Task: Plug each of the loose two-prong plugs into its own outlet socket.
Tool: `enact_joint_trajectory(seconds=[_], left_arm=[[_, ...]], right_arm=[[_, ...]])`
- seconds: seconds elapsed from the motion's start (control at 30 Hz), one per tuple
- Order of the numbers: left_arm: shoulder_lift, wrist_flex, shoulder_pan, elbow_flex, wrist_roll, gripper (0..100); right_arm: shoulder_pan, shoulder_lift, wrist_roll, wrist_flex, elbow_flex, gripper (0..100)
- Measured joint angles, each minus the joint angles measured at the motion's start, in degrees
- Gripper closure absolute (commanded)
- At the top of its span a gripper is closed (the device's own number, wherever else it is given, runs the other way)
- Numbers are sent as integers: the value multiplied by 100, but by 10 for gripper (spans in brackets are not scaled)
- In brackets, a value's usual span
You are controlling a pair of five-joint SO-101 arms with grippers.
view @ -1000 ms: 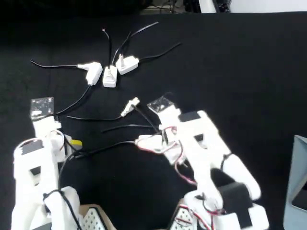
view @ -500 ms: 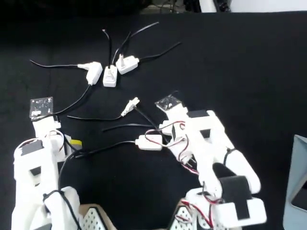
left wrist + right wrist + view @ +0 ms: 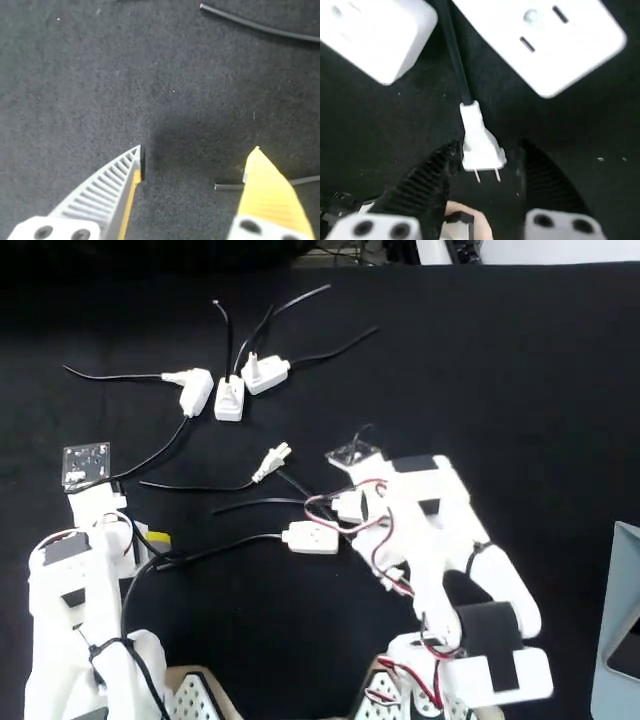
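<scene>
Right arm drawn back to the right since the earlier frames, baring an outlet socket point(image 3: 312, 537).
The right gripper point(image 3: 490, 149) stands open. A two-prong plug point(image 3: 479, 145) lies unclamped between its fingers, prongs toward the wrist, its cord running off between two outlet sockets. A second loose plug point(image 3: 272, 460) lies on the black cloth point(image 3: 520, 390) near the bared socket. The left gripper point(image 3: 198, 150) is wide open and holds nothing, above the cloth.
</scene>
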Motion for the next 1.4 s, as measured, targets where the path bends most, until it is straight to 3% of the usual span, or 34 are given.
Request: enact_joint_trajectory(seconds=[0.17,0.33,0.5,0.9,1.13,1.4], left_arm=[[0,0,0,0,0,676],[0,0,0,0,0,676],[0,0,0,0,0,676],[0,0,0,0,0,676],[0,0,0,0,0,676],[0,-9,0,0,0,676]], right_arm=[[-53,-791,-35,413,-114,773],[-563,-1916,-62,527,695,773],[-598,-2505,-62,-97,1512,773],[-615,-1257,-79,-1055,1714,773],[-598,-686,-79,-1424,1574,860],[-369,-1037,-88,-1108,1451,768]])
